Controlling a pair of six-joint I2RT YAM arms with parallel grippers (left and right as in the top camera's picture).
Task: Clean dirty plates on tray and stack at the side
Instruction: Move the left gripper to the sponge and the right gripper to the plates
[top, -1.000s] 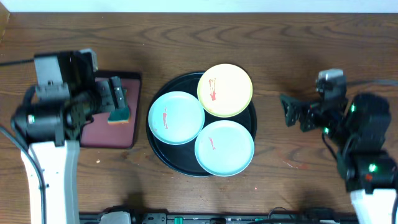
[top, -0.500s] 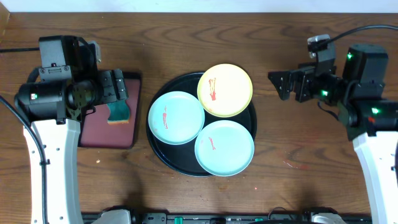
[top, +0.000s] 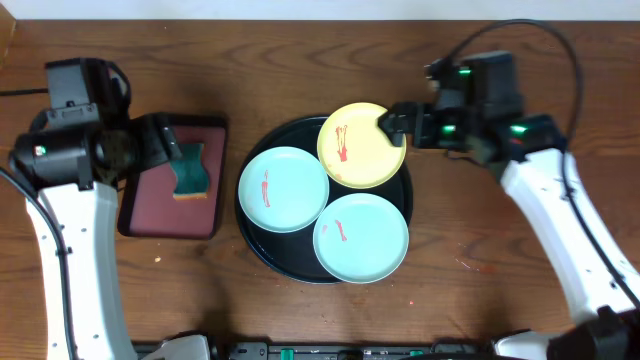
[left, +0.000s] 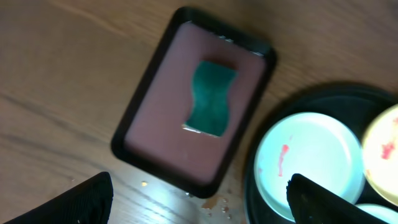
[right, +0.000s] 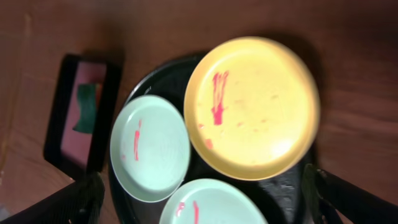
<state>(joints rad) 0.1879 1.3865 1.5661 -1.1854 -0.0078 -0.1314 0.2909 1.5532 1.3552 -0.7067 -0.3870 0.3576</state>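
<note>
- Step in hand, I judge: taking up the yellow plate (top: 360, 145). The right gripper (top: 392, 125) hovers at its right rim, jaws wide apart.
- That plate, the left mint plate (top: 283, 189) and the near mint plate (top: 361, 237) lie red-smeared on the black tray (top: 262, 250), centre.
- The left gripper (top: 170, 150), likewise open-jawed, hangs by the green sponge (top: 188, 172) on the dark red tray (top: 150, 205); next it must descend and pinch it.
- Wood-grain table (top: 500, 300); of the room, only a pale far strip.
</note>
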